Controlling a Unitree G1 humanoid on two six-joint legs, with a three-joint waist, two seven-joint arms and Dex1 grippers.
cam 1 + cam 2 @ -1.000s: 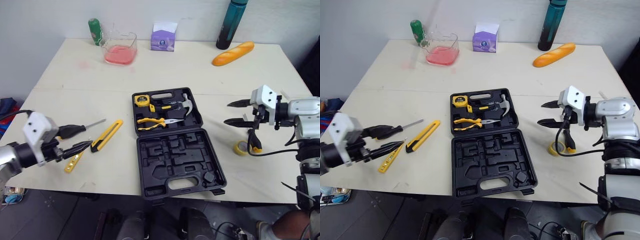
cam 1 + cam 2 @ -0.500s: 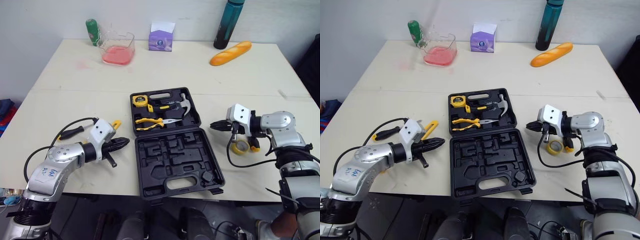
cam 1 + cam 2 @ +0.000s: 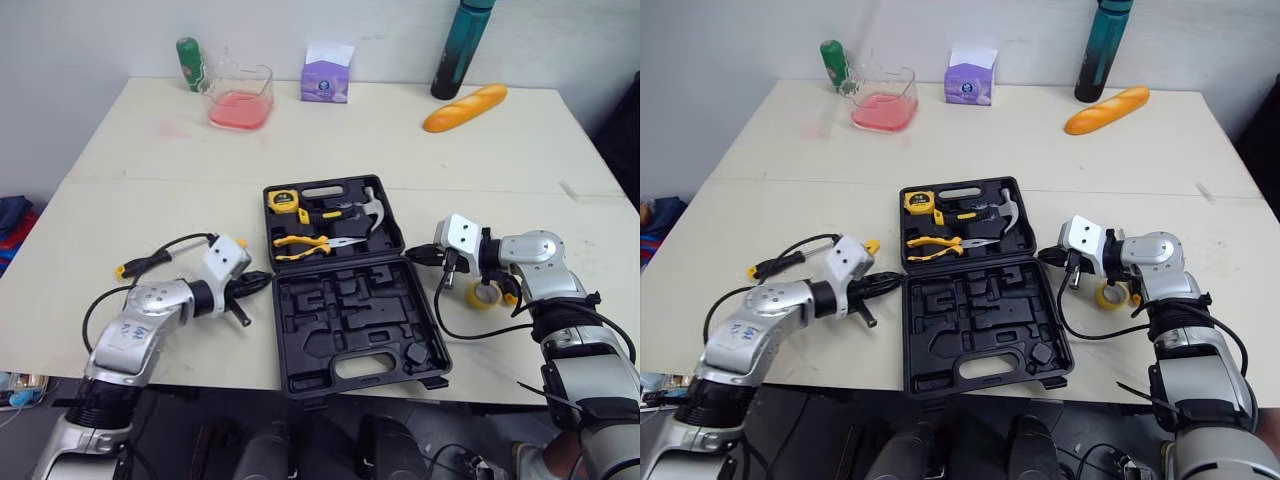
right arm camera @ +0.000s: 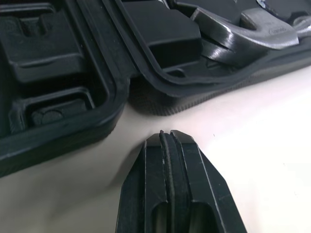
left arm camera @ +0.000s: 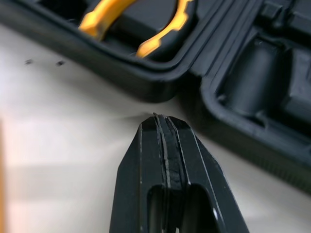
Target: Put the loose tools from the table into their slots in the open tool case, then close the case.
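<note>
- The tool case [image 3: 350, 322] lies open in the middle of the tabletop [image 3: 150, 170]. Its far half carries tools, and its near half shows bare moulded slots.
- In the far half we see a tape measure [image 3: 284, 199], a hammer [image 3: 370, 208] and pliers [image 3: 305, 243] with yellow handles, each seated in its recess.
- The left pincer [image 5: 164, 121] has its two fingers pressed together and holds nothing. Its tip sits low over the tabletop just beside the case's left wall, near the hinge line, with a sliver of tabletop between.
- The right pincer [image 4: 167, 137] is likewise pressed together and empty. It points at the case's right side by the hinge line, close to the hammer's head but apart from the wall.
- A black-handled tool [image 3: 145, 264] lies loose on the tabletop by the left arm, away from the case.
- A yellow piece [image 3: 240, 241] peeks out behind the left wrist — we cannot tell what it is.
- A roll of yellow tape [image 3: 487, 294] rests on the tabletop just beside the right arm.
- Along the far edge stand a green bottle [image 3: 190, 62], a glass container [image 3: 240, 100] with pink contents, a purple box [image 3: 328, 78] and a teal bottle [image 3: 454, 50], with a baguette [image 3: 465, 106] lying near the last.
</note>
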